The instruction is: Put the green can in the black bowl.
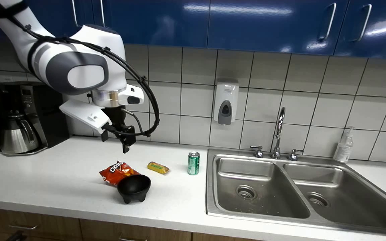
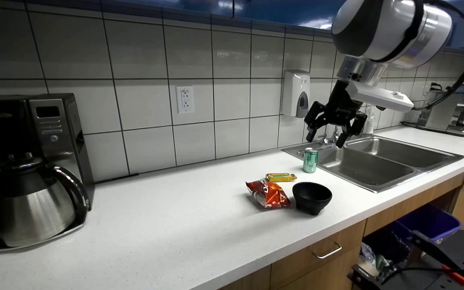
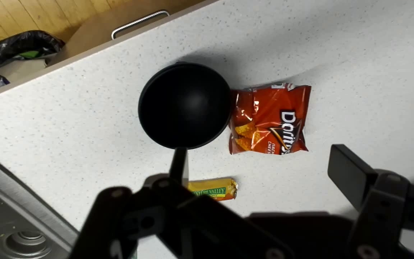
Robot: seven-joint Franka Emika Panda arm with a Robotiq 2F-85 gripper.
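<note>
The green can (image 1: 193,164) stands upright on the white counter, just left of the sink; it also shows in an exterior view (image 2: 310,161). In the wrist view it is almost wholly hidden behind the gripper. The black bowl (image 1: 133,191) stands upright nearer the counter's front edge. It is empty in the wrist view (image 3: 185,106) and also shows in an exterior view (image 2: 311,199). My gripper (image 1: 115,142) is open and empty, high above the counter, apart from can and bowl. Its spread fingers show in an exterior view (image 2: 325,140) and in the wrist view (image 3: 261,167).
A red chip bag (image 1: 117,172) lies against or right beside the bowl. A yellow snack bar (image 1: 158,167) lies between bag and can. The double sink (image 1: 212,187) is right of the can. A coffee maker (image 2: 61,133) stands at the counter's far end.
</note>
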